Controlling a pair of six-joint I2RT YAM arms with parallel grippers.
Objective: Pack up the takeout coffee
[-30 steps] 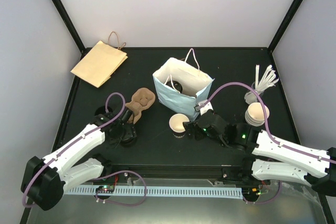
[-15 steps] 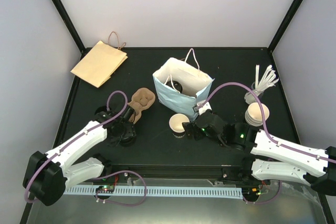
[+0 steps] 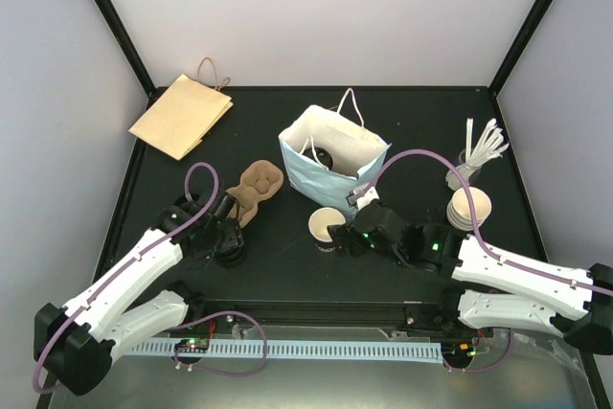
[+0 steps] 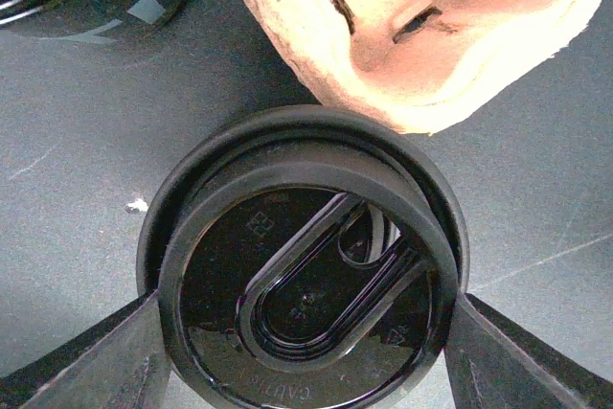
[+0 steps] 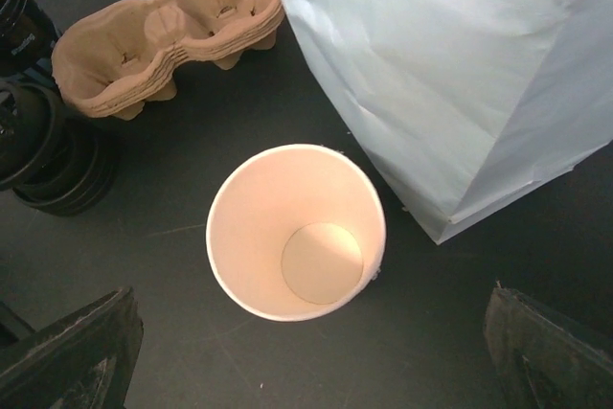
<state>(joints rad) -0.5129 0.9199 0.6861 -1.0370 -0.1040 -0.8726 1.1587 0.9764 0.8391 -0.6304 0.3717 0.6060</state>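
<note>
Two arms at work beside a blue bag (image 3: 333, 165).

Overhead: a lidded cup (image 3: 322, 156) sits inside the bag. Left wrist: left gripper (image 4: 305, 332), jaws spread, flanks a black lid (image 4: 305, 280). Right wrist: right gripper (image 5: 308, 332) gapes wide over an open cup (image 5: 297, 232).

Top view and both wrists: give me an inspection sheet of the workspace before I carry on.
Surface: black table, no spill seen.
Job's things: lidless white cup upright, empty, beside the light blue bag; black lid atop a lid stack; dark round thing inside the bag, unidentifiable.
Clutter: flat brown bag, cup carrier, cup stack, stirrers.
Grippers: left gripper straddles the lid, grip unclear; right gripper open, flanking the cup, not touching.
Cables: purple cable loops over each arm.
Surroundings: pale walls, black frame posts.
</note>
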